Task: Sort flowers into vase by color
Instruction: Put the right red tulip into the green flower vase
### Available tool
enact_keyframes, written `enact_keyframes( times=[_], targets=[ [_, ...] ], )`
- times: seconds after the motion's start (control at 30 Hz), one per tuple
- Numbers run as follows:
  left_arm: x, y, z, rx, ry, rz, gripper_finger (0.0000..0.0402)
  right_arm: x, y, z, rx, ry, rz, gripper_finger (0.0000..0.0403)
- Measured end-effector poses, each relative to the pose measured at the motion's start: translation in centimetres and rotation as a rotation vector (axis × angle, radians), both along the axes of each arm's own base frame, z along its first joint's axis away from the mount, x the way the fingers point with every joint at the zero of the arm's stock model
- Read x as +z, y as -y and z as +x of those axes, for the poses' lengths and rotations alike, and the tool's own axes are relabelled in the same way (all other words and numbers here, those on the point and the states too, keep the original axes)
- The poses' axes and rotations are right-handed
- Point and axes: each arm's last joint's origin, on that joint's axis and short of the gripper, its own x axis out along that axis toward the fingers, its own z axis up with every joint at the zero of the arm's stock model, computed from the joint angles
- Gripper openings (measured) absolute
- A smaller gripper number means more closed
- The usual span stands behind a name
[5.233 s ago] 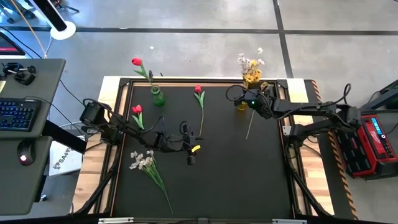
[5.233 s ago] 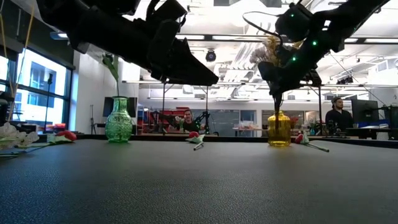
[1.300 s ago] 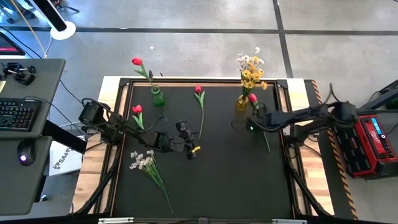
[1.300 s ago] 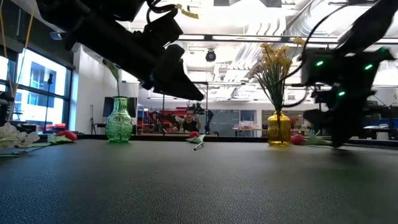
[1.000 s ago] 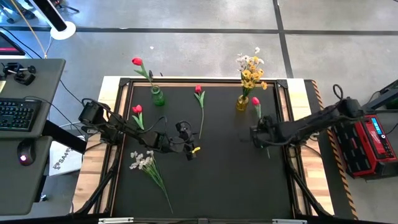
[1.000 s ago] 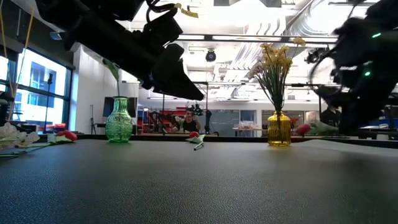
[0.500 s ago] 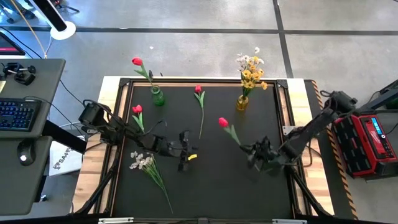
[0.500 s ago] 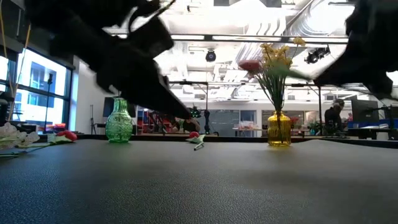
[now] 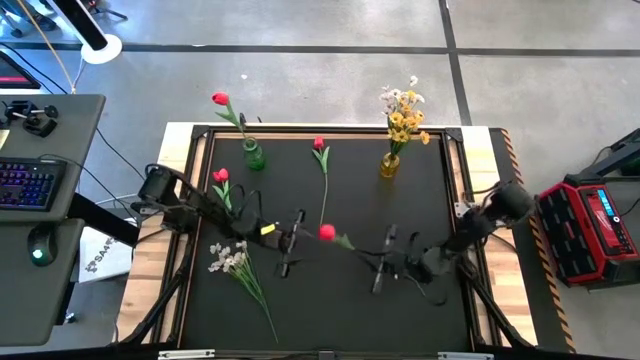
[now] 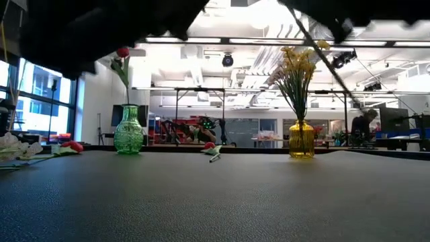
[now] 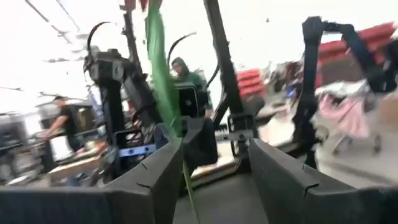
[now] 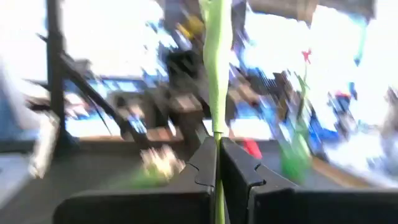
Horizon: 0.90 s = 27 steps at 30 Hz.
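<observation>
My right gripper [image 9: 374,258] is shut on a red tulip [image 9: 327,232], held above the table's middle. My left gripper [image 9: 304,242] faces it from the left, open. In the left wrist view the tulip's green stem [image 11: 163,81] shows in the gap between my left fingers [image 11: 158,174]; I cannot tell whether it touches them. A green vase [image 9: 254,155] at the far left holds one red tulip [image 9: 220,100]. A yellow vase [image 9: 389,165] at the far right holds a yellow spray [image 9: 403,115]. Two red tulips [image 9: 320,145] [image 9: 220,176] and a white spray [image 9: 228,258] lie on the mat. My right gripper pinches the tulip's green stem [image 12: 216,121] between its two shut fingers, well below the flower head. The fingers come about level from the table's right side and lie along the stem. The tulip is lifted clear of the table, its red head pointing toward my left gripper.
The black mat [image 9: 400,320] has bare room along its near half. A desk with a keyboard [image 9: 25,185] stands off the table's left, and a red box [image 9: 600,225] off its right. People show in the room behind the vases [image 10: 363,128].
My right gripper has carried the red tulip from beside the yellow vase toward the near edge and then left to the table's middle, tipping up to about level. The tulip now points left, clear of the table. My left gripper has tipped up to level, facing right.
</observation>
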Motion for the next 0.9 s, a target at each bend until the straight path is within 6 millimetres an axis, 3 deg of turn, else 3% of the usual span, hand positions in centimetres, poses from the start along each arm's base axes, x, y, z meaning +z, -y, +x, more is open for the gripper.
enact_keyframes(
  times=[0.2,0.4,0.9],
  targets=[
    [2.0,0.1,2.4,-0.076,0.017,-0.010,0.0207,1.7,0.0,2.7,0.091,0.075,-0.098,0.0000],
    [3.3,1.1,3.0,-0.093,0.084,0.034,0.0217,2.0,-0.3,3.2,0.113,0.071,-0.111,0.0000],
    [4.1,1.9,5.4,0.030,-0.055,0.073,0.0113,1.8,-0.1,3.3,0.112,0.061,-0.089,0.0000]
  ],
)
